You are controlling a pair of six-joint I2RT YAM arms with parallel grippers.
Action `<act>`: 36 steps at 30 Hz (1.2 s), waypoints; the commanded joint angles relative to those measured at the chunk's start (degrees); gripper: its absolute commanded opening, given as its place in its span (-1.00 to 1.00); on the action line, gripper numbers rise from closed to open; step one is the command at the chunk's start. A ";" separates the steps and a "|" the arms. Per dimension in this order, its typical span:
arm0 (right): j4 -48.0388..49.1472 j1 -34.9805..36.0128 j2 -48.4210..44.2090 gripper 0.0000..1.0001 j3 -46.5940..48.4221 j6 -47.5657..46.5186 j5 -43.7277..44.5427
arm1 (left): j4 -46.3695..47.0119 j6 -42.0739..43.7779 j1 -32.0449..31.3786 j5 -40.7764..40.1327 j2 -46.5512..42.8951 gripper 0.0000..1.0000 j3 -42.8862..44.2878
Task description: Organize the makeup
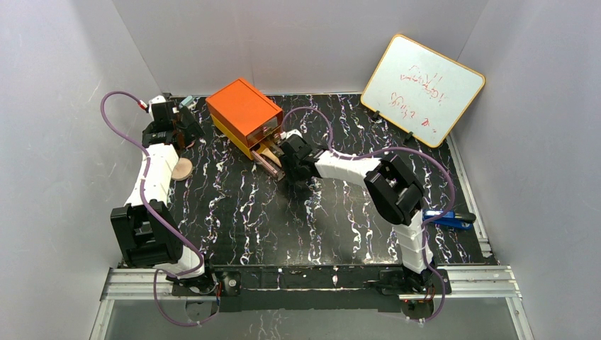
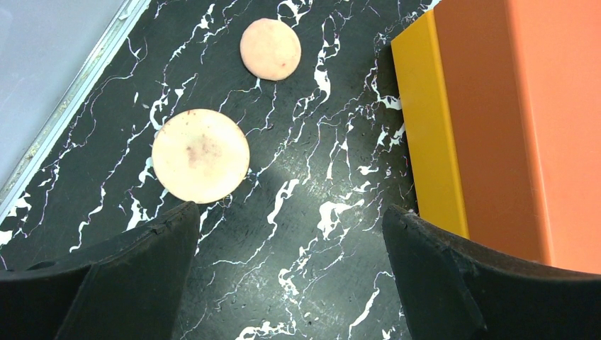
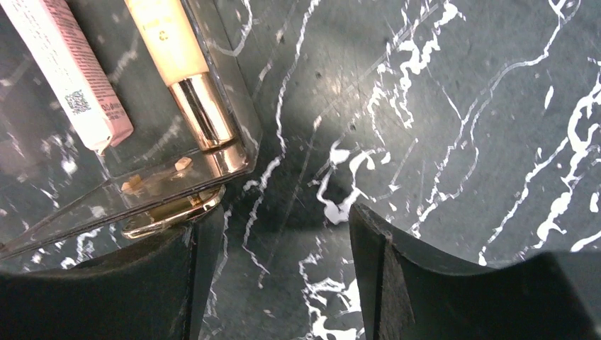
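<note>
Broadly, the black white-veined table (image 1: 319, 227) carries an orange rectangular organiser box (image 1: 244, 110). Its clear plastic drawer (image 3: 142, 184) stands out, likely to receive makeup. The left gripper (image 2: 290, 219), jaws wide and empty, hovers by two round peach-pink discs (image 2: 200, 155) beside the box. The right gripper (image 3: 280, 212), jaws apart and empty, sits at the drawer's front. Inside lie a slim pale-pink stick (image 3: 71, 71) and a gold-capped cream tube (image 3: 184, 71), both cut off at the picture's edge.

Bright, even overhead light; soft shadows, glare on gold tube (image 3: 202, 113).
</note>
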 commanded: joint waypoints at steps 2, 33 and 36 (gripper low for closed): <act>5.01 -0.09 2.81 0.46 7.12 4.53 0.34 | -0.07 0.49 0.34 -0.48 -1.16 0.97 -0.39; 12.98 -0.38 14.69 0.48 17.72 16.54 -0.24 | 0.00 0.67 1.31 0.69 -1.43 0.97 -0.53; 14.57 -0.39 14.62 0.48 16.92 19.87 -0.28 | 0.07 0.58 1.40 0.84 -1.35 0.97 -0.64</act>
